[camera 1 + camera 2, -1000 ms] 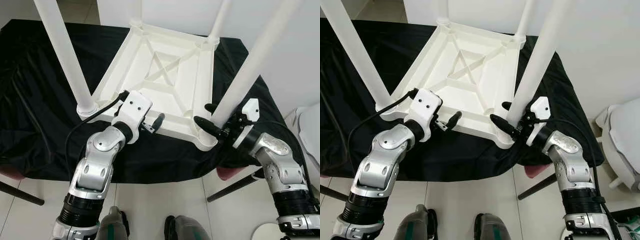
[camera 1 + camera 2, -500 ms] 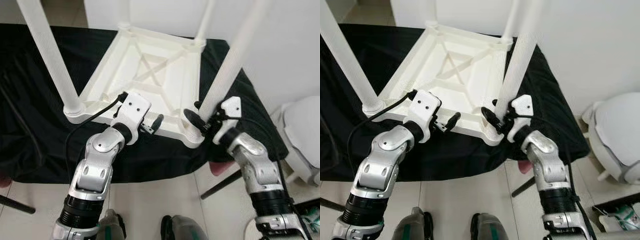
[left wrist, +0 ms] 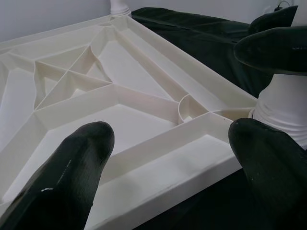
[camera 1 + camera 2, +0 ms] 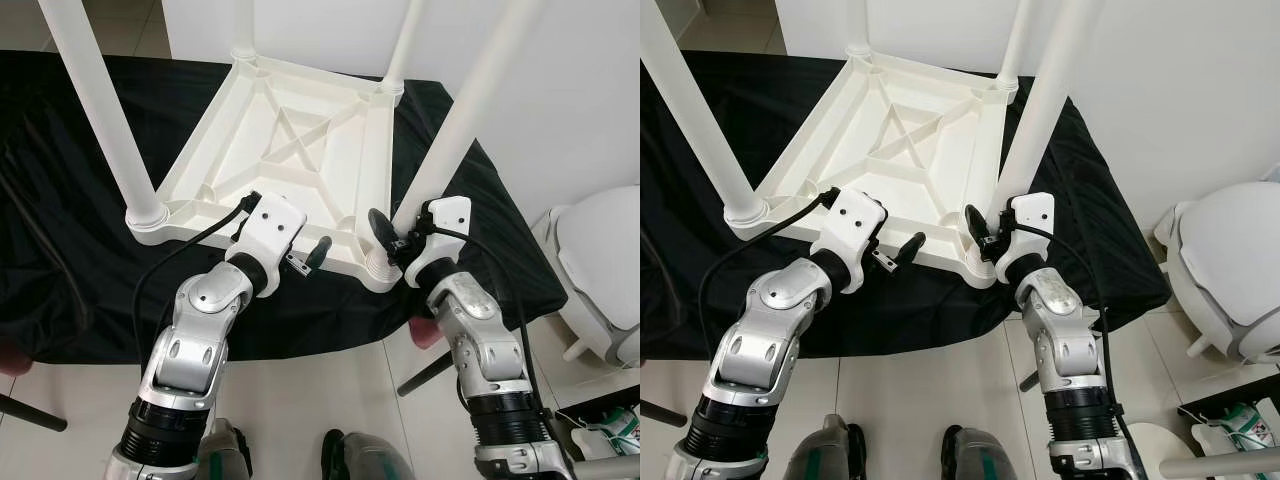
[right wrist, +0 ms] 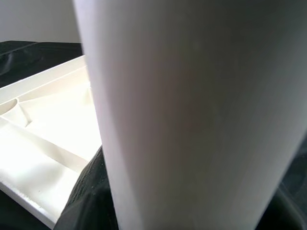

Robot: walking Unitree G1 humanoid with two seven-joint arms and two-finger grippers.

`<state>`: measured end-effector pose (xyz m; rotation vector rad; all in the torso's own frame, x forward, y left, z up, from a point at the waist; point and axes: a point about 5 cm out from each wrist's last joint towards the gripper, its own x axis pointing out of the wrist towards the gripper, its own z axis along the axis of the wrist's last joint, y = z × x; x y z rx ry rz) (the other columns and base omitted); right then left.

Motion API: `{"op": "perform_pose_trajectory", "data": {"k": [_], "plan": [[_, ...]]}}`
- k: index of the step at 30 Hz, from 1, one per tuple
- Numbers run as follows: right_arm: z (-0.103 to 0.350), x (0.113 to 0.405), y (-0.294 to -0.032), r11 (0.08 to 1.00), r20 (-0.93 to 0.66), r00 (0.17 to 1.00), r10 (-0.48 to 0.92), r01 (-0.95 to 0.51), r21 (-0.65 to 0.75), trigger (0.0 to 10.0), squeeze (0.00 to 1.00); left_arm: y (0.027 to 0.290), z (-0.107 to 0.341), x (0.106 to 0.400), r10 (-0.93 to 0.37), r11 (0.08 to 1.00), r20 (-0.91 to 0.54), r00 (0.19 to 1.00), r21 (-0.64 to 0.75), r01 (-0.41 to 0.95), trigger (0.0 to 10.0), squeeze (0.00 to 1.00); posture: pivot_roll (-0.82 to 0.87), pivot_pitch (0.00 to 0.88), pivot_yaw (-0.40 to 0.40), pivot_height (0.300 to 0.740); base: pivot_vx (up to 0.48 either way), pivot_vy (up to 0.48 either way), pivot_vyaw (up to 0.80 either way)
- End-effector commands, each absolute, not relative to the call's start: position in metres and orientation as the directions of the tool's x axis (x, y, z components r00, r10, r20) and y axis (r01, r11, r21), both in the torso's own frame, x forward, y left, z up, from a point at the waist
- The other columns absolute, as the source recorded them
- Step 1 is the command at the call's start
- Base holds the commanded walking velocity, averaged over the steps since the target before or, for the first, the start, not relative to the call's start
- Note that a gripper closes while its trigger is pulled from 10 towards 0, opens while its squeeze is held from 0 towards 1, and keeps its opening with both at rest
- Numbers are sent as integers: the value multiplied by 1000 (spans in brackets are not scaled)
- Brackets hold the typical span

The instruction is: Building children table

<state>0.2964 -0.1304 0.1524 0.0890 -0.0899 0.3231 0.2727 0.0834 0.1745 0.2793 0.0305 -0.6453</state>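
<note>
Nearest the camera, the left gripper (image 4: 306, 259) sits with fingers spread apart at the near rim of the tabletop (image 4: 290, 150), one finger over the rim and one outside it, not visibly pinching. To the right, the right gripper (image 4: 387, 238) is clamped round the base of the near-right leg (image 4: 470, 105), just above its corner socket (image 4: 380, 268). The tabletop lies upside down, ribs up, on a black cloth (image 4: 60, 200) over a stand. The near-left leg (image 4: 100, 110) stands in its corner, and two far legs (image 4: 405, 45) rise from the far corners. The step in hand appears to be seating the near-right leg. To do it well, the leg likely needs to be kept in line with its socket and pressed or turned straight down, while the left gripper steadies the rim so the tabletop does not slide on the cloth. Beyond, a white wall (image 4: 560, 60).
</note>
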Motion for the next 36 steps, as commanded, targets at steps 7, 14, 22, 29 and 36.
{"op": "perform_pose_trajectory", "data": {"k": [7, 14, 22, 29, 36], "plan": [[151, 293, -141, 939, 137, 948, 289, -308, 154, 10000, 1000, 83, 176, 276, -507, 820, -83, 858, 261, 509, 10000, 0, -60, 67, -63, 740, 0, 0, 0], [160, 289, -148, 951, 232, 944, 235, -273, 146, 10000, 0, 84, 176, 276, -472, 844, -71, 879, 252, 474, 10000, 0, -55, 70, -61, 740, 0, 0, 0], [151, 270, -148, 945, 249, 923, 295, -321, 71, 10000, 0, 90, 171, 273, -427, 869, -46, 903, 253, 424, 10000, 0, -50, 73, -56, 740, 0, 0, 0], [149, 264, -150, 931, 252, 907, 337, -361, 56, 10000, 0, 91, 166, 267, -461, 844, -51, 886, 284, 455, 10000, 0, -51, 72, -54, 740, 0, 0, 0], [148, 265, -167, 957, 259, 931, 257, -282, 63, 10000, 0, 95, 169, 266, -496, 821, -30, 868, 309, 480, 10000, 0, -53, 50, -50, 740, 0, 0, 0]]}}
